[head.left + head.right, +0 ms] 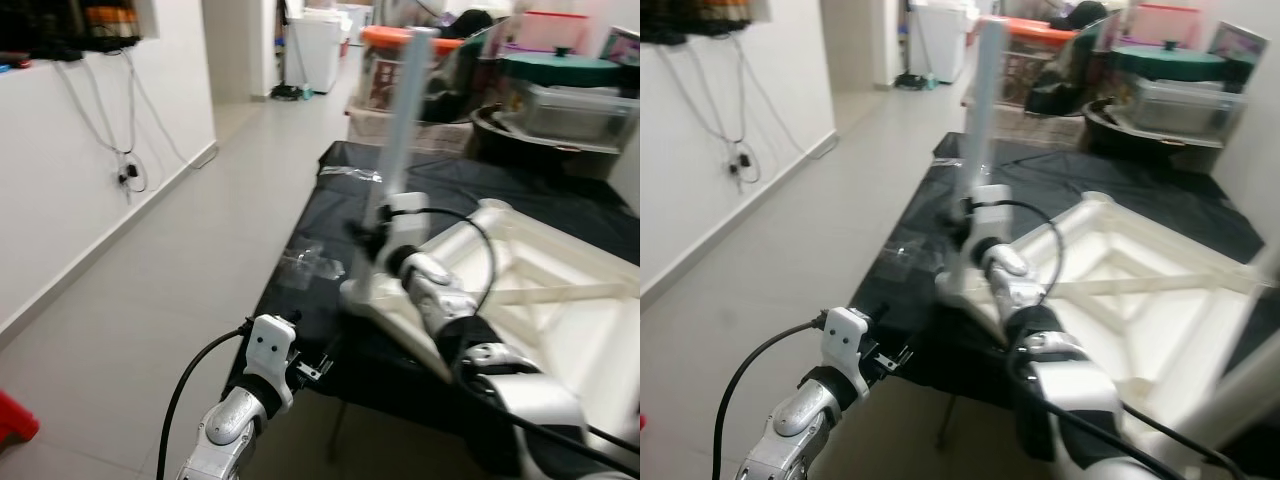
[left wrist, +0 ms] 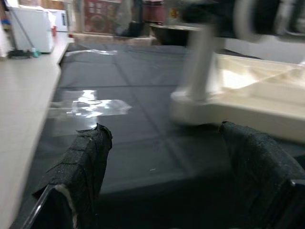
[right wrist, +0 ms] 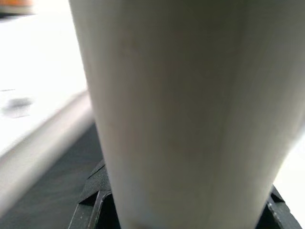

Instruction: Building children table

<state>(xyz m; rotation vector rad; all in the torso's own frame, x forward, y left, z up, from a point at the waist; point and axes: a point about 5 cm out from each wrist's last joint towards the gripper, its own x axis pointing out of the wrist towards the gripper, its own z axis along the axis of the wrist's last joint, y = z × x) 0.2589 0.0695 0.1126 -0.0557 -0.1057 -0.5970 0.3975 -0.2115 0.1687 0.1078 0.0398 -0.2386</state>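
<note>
While the upturned tabletop lies on the black surface, a white leg is being gripped upright at its corner by the right hand; the left hand is being held open.

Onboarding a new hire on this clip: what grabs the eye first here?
The white table leg standing upright at the near corner of the upturned white tabletop, with the right gripper shut around its lower part. Then the black cloth under it all, and the left gripper open at the cloth's front edge.
</note>
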